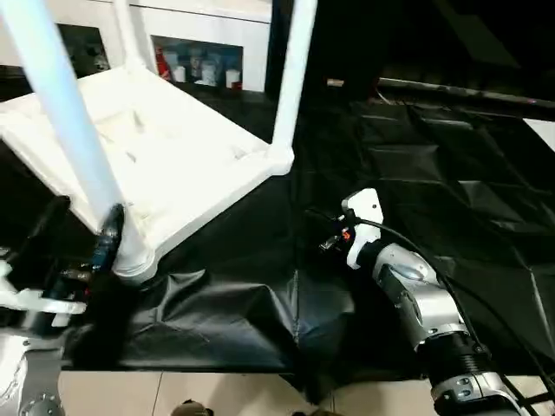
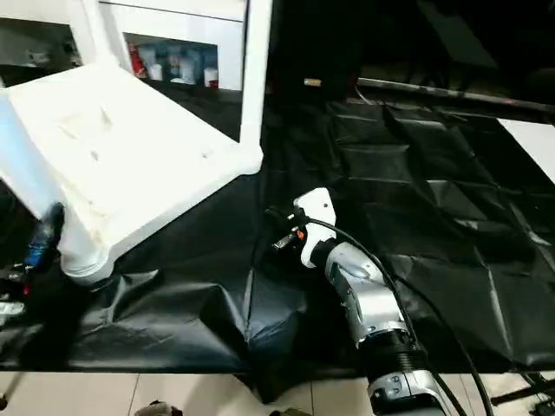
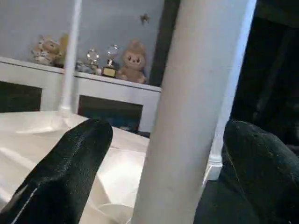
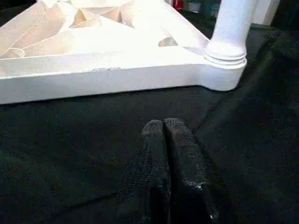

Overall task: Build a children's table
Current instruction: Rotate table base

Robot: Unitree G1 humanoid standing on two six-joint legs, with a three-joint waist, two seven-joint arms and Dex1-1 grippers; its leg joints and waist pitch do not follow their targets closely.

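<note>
Nearest, crumpled black plastic sheeting [image 1: 416, 182] covers the floor; the right claw [image 4: 163, 128], fingers pressed together, hovers over it; the left claw [image 3: 159, 158] stands spread around a white tapered tube leg [image 1: 65, 113] of the upturned white plastic table top [image 1: 165, 165]; beyond, a white glass-fronted cabinet [image 1: 195, 35].

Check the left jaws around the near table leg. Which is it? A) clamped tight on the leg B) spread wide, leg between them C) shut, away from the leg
B: the left gripper stands wide open, with the near leg rising between its jaws.
</note>
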